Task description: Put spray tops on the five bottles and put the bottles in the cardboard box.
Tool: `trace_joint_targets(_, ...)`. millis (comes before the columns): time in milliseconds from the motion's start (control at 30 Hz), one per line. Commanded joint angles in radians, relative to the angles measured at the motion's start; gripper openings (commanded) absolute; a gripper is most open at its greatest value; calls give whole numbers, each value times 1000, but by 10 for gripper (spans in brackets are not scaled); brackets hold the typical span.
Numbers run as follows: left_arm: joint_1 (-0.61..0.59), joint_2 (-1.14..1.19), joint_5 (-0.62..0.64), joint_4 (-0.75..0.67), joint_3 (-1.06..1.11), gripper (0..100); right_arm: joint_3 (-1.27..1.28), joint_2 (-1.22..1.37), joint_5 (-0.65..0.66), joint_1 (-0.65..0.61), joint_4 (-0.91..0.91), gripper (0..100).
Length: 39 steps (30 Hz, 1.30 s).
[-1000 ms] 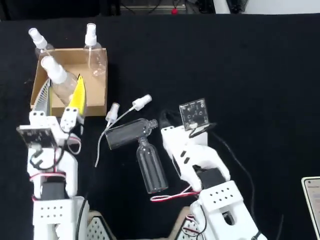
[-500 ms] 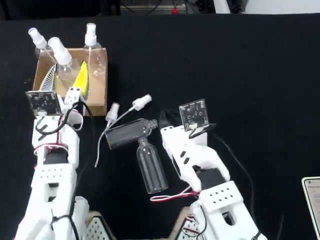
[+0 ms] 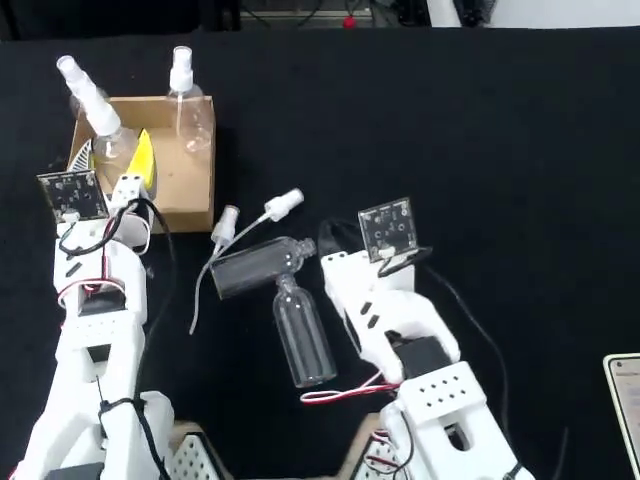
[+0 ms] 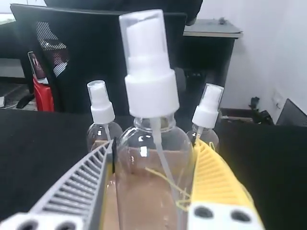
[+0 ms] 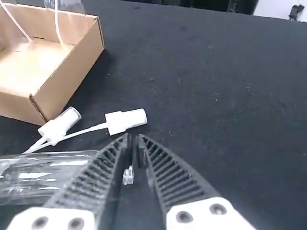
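Left claw (image 4: 153, 151): clamped on a capped bottle (image 4: 152, 165), with the grey and yellow fingers against its sides. The high view places it over the 9 o'clock side of the cardboard box (image 3: 185, 190).
Far bottles (image 4: 101, 112): two capped ones stand upright behind the held one. From above, one is at the box's 1 o'clock corner and the other at its 11 o'clock corner.
Right claw (image 5: 133, 140): jaws almost touching, gripping nothing, just at 3 o'clock of two loose spray tops (image 5: 125, 120).
Bare bottles (image 3: 255, 265): two lie near the middle of the surface (image 3: 480, 150), necks meeting.
Hidden: the held bottle's base. Whether it touches the box floor cannot be told.
Around: a white-edged flat thing (image 3: 625, 400) is cut off at the 4 o'clock edge.
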Motion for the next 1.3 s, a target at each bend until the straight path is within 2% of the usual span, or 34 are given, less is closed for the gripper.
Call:
trace_joint_targets(0,15,32,0,-41,-102,69,-4,-19,-5,-12,-29,11)
trace_joint_targets(67,18,86,0,-89,-131,69,-4,-19,-5,-12,-29,11)
trace_joint_targets(333,27,385,-2,-422,-213,66,-2,-19,-5,-12,-25,11)
trace_joint_targets(533,21,598,0,-554,-311,65,10,-25,-5,-15,-31,11)
trace_joint_targets(700,25,723,0,-606,-381,65,10,-25,-5,-17,-31,11)
trace_joint_targets(1267,16,1057,0,-606,-654,65,1,-25,-5,-17,-31,11)
